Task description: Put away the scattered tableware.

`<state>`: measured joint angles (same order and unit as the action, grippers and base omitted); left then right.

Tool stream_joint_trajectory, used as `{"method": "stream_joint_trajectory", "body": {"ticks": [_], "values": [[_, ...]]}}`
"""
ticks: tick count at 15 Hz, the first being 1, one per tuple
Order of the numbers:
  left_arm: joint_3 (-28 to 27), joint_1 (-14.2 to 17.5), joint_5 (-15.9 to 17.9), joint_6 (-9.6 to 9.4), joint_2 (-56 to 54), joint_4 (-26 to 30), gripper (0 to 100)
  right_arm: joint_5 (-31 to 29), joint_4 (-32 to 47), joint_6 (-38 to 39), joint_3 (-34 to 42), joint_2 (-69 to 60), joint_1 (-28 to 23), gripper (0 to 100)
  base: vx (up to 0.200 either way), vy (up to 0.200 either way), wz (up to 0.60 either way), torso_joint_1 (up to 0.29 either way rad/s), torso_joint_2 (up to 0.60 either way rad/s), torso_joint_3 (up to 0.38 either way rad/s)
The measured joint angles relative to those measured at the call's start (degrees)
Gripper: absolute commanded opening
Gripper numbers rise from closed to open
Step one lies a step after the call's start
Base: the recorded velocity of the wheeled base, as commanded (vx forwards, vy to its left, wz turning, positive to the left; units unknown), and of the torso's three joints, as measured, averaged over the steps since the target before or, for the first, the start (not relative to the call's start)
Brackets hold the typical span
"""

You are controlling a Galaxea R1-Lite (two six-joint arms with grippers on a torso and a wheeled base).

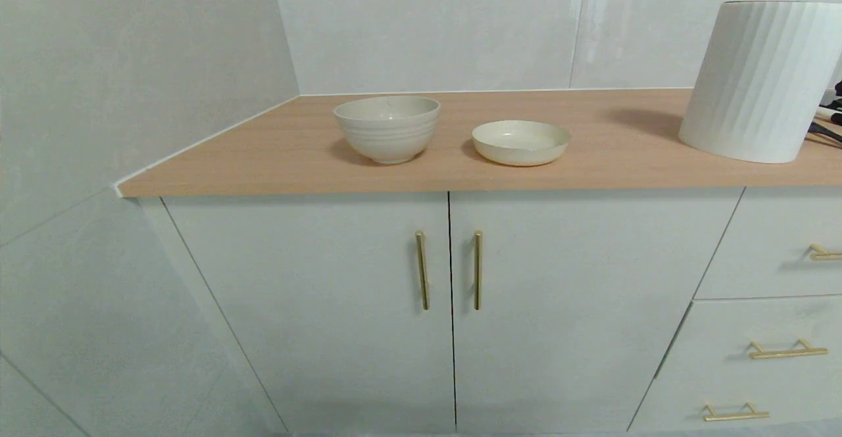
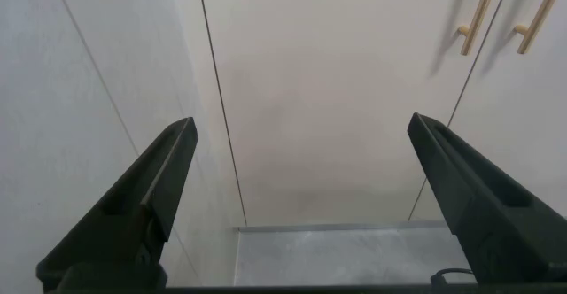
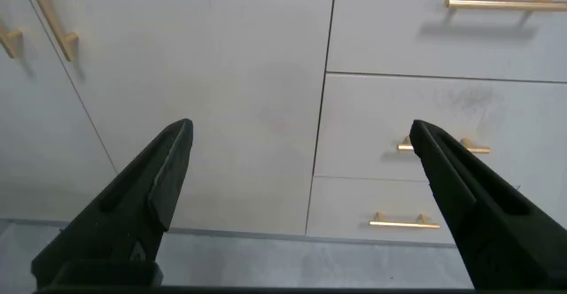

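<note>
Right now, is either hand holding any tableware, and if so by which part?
Nothing is held: the left hand and right hand are open and empty, while the bowl and dish sit on the counter.

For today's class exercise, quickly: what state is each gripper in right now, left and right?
Left gripper: open, holding nothing.
Right gripper: open, holding nothing.

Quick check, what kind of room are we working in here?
Most likely a home-style kitchen: a wooden counter against tiled walls, white cupboard doors with gold handles below, and a bowl and shallow dish left out on top.
</note>
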<state>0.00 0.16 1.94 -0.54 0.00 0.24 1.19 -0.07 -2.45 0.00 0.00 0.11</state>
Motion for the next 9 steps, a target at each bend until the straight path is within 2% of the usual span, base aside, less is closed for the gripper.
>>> {"method": "stream_joint_trajectory", "body": {"ticks": [5, 9], "values": [[0.00, 0.00, 0.00, 0.00, 0.00, 0.00, 100, 1.23, -1.38, -0.72, -1.57, 0.30, 0.13, 100, 0.000, 0.000, 0.00, 0.000, 0.00, 0.000], [0.00, 0.00, -0.02, 0.00, 0.00, 0.00, 100, 12.24, 1.07, 0.67, -14.98, 10.63, 1.56, 100, 0.000, 0.000, 0.00, 0.000, 0.00, 0.000]]}}
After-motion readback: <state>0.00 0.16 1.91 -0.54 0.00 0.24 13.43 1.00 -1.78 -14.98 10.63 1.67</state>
